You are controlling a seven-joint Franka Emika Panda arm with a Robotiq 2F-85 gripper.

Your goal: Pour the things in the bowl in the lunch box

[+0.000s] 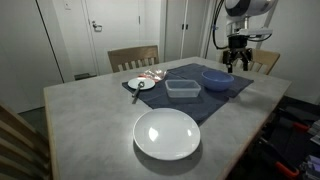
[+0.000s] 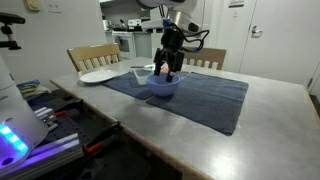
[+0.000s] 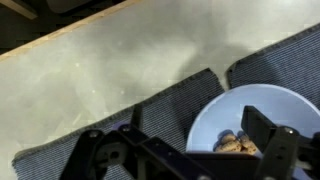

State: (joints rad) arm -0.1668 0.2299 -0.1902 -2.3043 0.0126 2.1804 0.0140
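The blue-purple bowl (image 1: 216,79) stands on the dark blue mat (image 1: 190,100), with the clear lunch box (image 1: 182,88) right beside it. In the wrist view, the bowl (image 3: 240,105) holds a few small brown pieces (image 3: 238,145). My gripper (image 1: 238,60) hangs open just above the bowl's far side, empty. In an exterior view the gripper (image 2: 166,70) sits directly over the bowl (image 2: 163,86). From the wrist, the gripper (image 3: 180,148) has one finger over the bowl and the other over the mat.
A large white plate (image 1: 167,134) lies near the table's front edge. A small white saucer (image 1: 138,84) with a utensil sits at the mat's corner. Wooden chairs (image 1: 133,57) stand behind the table (image 1: 80,110).
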